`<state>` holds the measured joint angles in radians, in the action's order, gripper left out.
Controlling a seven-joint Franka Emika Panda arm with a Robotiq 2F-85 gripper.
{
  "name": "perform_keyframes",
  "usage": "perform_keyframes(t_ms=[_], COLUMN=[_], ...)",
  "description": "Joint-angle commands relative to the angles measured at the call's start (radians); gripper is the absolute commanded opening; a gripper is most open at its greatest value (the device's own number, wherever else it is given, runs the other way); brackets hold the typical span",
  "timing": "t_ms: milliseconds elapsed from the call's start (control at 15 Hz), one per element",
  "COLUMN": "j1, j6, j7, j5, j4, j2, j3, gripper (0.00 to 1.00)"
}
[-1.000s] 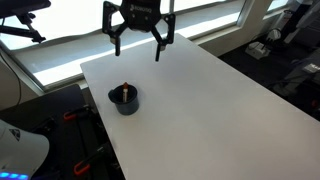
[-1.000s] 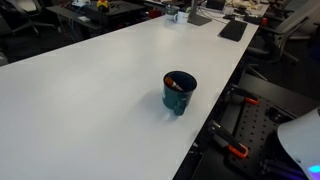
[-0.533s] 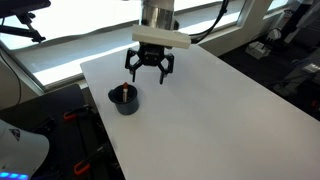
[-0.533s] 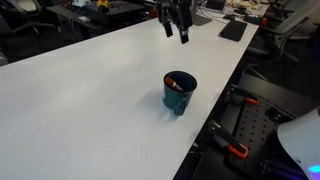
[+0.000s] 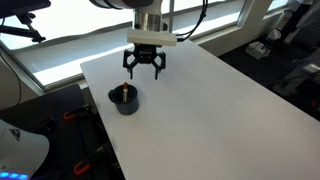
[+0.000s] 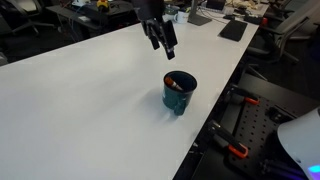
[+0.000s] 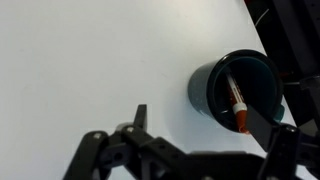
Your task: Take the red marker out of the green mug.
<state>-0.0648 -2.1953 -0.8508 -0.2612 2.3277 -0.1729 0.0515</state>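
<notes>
The gripper [image 5: 146, 72] has dropped lower and drawn closer to the green mug [image 5: 125, 102] than half a second ago; the red marker [image 7: 237, 103] leans inside that mug, its tip just above the rim; the mug stands upright near the left edge of the white table [image 5: 220, 110]; the gripper hangs above the table just beyond the mug, jaws apart and empty.
</notes>
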Motion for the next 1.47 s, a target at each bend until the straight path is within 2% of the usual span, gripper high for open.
perform_keyframes(t_ms=[0,200,733,867,1000,1067,1400], j1=[-0.013,-0.012,0.006,0.002,-0.003,-0.001,-0.002], j6=[-0.023,-0.049,-0.247,-0.248,-0.186,-0.214,-0.203], j7=[0.085,0.104,0.086,0.078,0.088,0.076,0.083], j5=[-0.049,-0.03,0.08,0.11,0.096,0.093,0.079], j4=[0.015,0.035,0.133,0.158,0.149,0.121,0.116], j2=[0.016,0.028,0.082,0.102,0.108,0.061,0.065], j3=[0.024,0.041,0.052,0.057,0.052,0.049,0.045], gripper=[1.0,1.0,1.0,1.0,1.0,1.0,1.0])
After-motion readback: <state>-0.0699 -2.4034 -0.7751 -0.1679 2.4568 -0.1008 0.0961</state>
